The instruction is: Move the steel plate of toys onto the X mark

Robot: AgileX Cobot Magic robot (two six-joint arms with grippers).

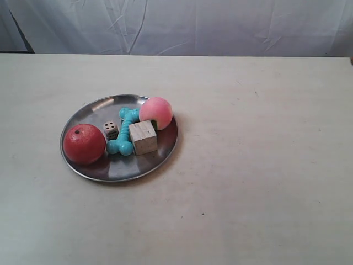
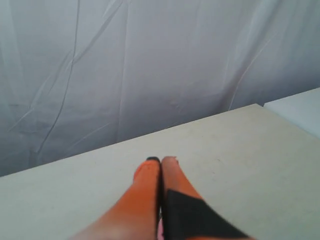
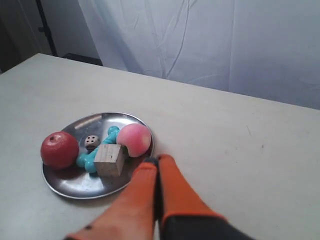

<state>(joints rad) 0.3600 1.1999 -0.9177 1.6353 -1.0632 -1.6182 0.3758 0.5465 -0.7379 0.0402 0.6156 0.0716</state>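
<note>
The steel plate (image 1: pixel 98 112) lies on the cream table, left of centre. On it are the red apple (image 1: pixel 84 144), white die (image 1: pixel 111 130), turquoise bone (image 1: pixel 124 132), wooden cube (image 1: pixel 143 137) and pink peach (image 1: pixel 155 113). A faint dark mark (image 1: pixel 256 93) far right of the plate may be the X mark; its shape is too small to tell. In the right wrist view my right gripper (image 3: pixel 157 159) is shut and empty, its tips by the plate (image 3: pixel 75 185) rim next to the peach (image 3: pixel 134 140). My left gripper (image 2: pixel 161 160) is shut, empty, over bare table. Neither arm shows in the exterior view.
A white curtain (image 1: pixel 193 25) hangs behind the table's far edge. A second pale surface (image 2: pixel 300 110) sits past the table's corner in the left wrist view. A dark stand (image 3: pixel 45 25) is behind the table in the right wrist view.
</note>
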